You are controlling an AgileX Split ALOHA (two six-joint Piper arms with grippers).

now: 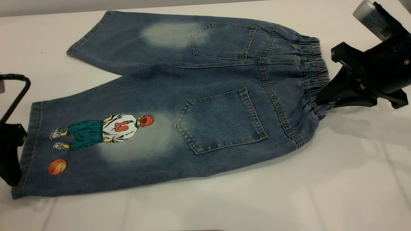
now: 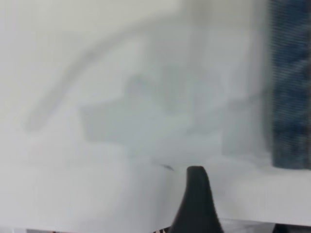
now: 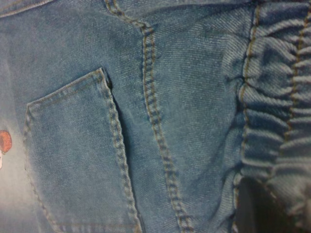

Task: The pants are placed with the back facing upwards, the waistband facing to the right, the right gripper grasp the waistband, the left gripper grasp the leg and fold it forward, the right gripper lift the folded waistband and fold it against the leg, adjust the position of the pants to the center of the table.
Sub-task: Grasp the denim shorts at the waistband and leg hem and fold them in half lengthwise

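The pants [image 1: 205, 106] lie flat on the table [image 1: 289, 192], back pockets up, with the waistband [image 1: 316, 69] to the right. The printed leg [image 1: 96, 141] is the near one, its hem at the left. My right gripper [image 1: 322, 96] comes in from the right and is shut on the waistband [image 3: 272, 121] near its front end; the gathered denim there is bunched and lifted over a dark finger [image 3: 252, 213]. Beside the printed leg's hem [image 2: 291, 97], my left gripper [image 1: 13, 166] hovers just off the cloth. It is open [image 2: 238, 199], with only bare table between its fingers [image 2: 196, 194].
A black cable [image 1: 19, 89] loops above the left gripper. The plain leg [image 1: 135, 41] reaches toward the table's far edge [image 1: 48, 12]. Bare tabletop spreads in front of the pants and under the right arm [image 1: 379, 70].
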